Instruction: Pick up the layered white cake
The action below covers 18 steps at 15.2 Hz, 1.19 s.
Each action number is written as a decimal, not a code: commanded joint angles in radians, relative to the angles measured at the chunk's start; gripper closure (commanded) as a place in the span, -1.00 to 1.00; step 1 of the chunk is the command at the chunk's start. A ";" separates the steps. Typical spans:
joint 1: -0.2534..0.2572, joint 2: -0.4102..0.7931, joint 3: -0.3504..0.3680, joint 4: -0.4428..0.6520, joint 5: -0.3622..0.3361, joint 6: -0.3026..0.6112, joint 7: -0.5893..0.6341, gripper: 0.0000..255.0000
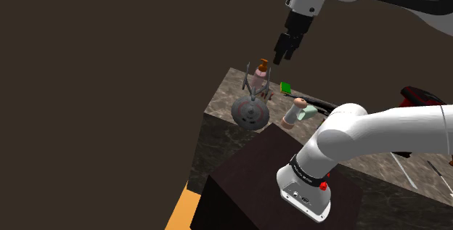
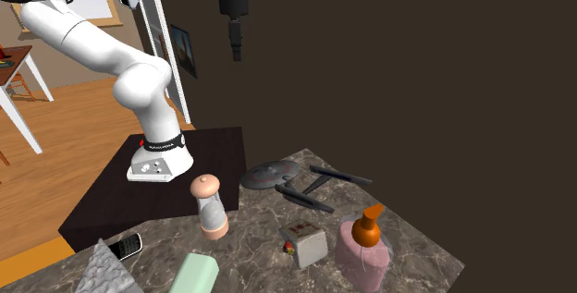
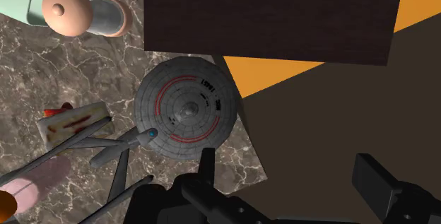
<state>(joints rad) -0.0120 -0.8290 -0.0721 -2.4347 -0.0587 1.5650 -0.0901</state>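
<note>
End effector [image 3: 286, 166] hangs empty, fingers spread; wrist view gives cake [image 3: 71, 122] a red-streaked, possibly layered, side.

arm [image 1: 377, 130]: white, rounded | joints: dark | pincer [image 1: 280, 56]: black | lettering: franka emika

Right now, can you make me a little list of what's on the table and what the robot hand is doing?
surface: dark marbled counter
target: cake, a small white slice with red layers, sitting on the counter, not held
beside it: grey spaceship model; pink bottle with orange top
also there: round-topped grinder
hand: gripper open, empty, high above the counter
</note>
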 commanded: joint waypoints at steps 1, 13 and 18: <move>0.000 0.000 0.000 0.000 0.000 0.000 0.000 -1.00; -0.048 0.083 -0.319 -0.147 -0.190 0.271 -0.389 -1.00; -0.040 0.211 -0.468 -0.138 -0.235 0.408 -0.558 -1.00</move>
<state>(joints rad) -0.0580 -0.6526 -0.5078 -2.5802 -0.2878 1.9405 -0.6103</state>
